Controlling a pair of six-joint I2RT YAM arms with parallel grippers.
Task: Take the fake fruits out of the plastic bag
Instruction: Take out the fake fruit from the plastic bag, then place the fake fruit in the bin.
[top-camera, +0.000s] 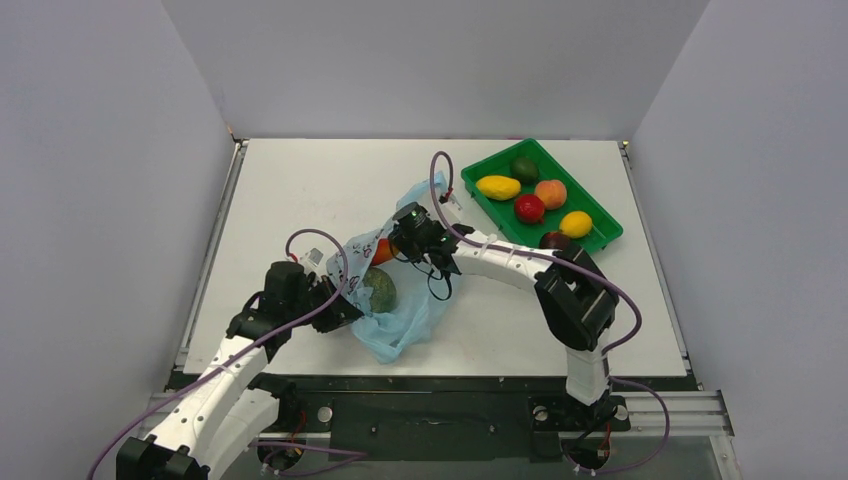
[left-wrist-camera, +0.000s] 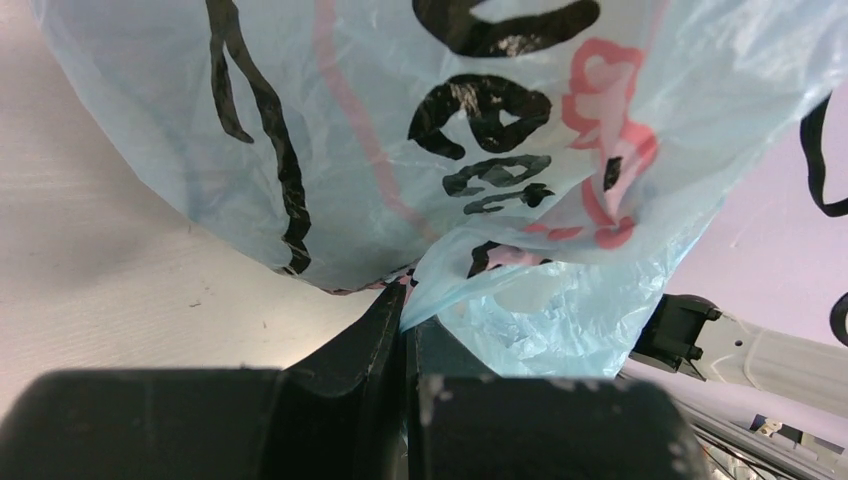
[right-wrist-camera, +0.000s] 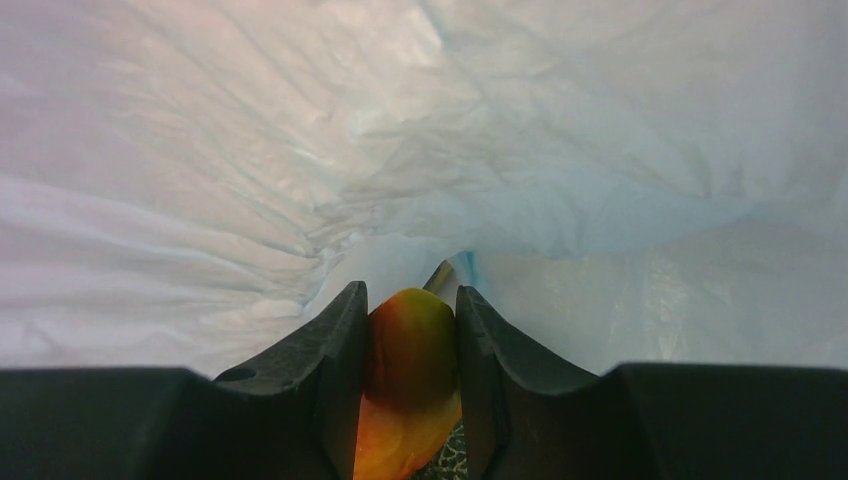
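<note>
The plastic bag (top-camera: 400, 300) lies crumpled on the white table (top-camera: 290, 190), near its middle and just ahead of the two arms, with its pale blue film and black and pink print bunched up between them. The left claw (left-wrist-camera: 405, 300) is clamped tight on a fold of the bag's edge, its two dark fingers pressed together with only the thin film between them. In the left wrist view the bag rises from that pinch and fills most of the picture. The right claw (right-wrist-camera: 412, 300) reaches into the bag from the far right side and grips the red-orange fruit (right-wrist-camera: 410, 380). Its fingers are held apart by the fruit's width and press on both of its sides, with white-blue film all round. From above, that fruit shows as a red patch at the bag's mouth, just beside the right claw. A dark green fruit (top-camera: 378, 290) sits in the bag's folds, nearer the left arm; whether film covers it cannot be told. Well apart, at the far right of the table, stands a green tray (top-camera: 600, 215). It holds the peach (top-camera: 550, 193) near its centre and the dark purple fruit (top-camera: 554, 241) at its near edge. Two yellow fruits (top-camera: 498, 187), a round red fruit (top-camera: 529, 208) and a second dark green one (top-camera: 524, 168) lie there too.
</note>
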